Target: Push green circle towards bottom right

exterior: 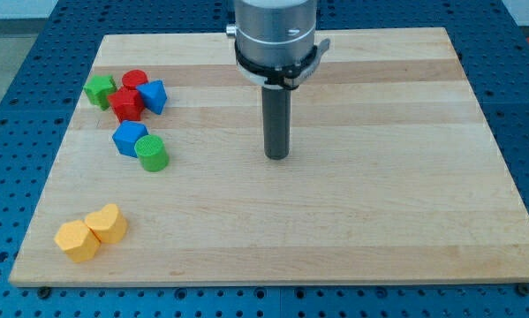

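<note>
Resting on the board [352,221] near its middle, my tip [276,157] stands well right of the green circle [151,153]; it is a bare rod with no jaws. That circle sits at the left, touching a blue block [129,138]. Two yellow blocks [91,234] lie near-left.

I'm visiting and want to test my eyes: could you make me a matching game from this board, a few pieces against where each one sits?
Things:
1. green circle
2. my tip
3. two yellow blocks
4. red circle

Places:
A. view's bottom left corner
B. near the board's middle, touching no block
C. top of the upper-left cluster
D. just right of and below a blue block

Pairs: 1-D, 2-B, 3-A, 4-C
</note>
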Robot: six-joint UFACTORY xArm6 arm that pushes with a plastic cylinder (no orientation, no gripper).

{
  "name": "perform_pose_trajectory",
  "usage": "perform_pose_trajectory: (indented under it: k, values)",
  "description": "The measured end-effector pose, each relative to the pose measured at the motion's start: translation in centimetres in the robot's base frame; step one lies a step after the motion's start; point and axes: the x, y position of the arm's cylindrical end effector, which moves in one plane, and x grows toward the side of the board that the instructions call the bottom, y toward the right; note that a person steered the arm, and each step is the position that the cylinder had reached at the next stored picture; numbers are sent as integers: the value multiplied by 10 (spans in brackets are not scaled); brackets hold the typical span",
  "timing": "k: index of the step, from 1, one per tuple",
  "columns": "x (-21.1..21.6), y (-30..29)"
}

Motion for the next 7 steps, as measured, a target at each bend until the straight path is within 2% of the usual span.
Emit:
perform_pose_trajectory:
  k: [2, 5, 6, 7]
  values:
    - [40, -90]
    - [45, -247]
    - [22, -274]
    - [21, -199]
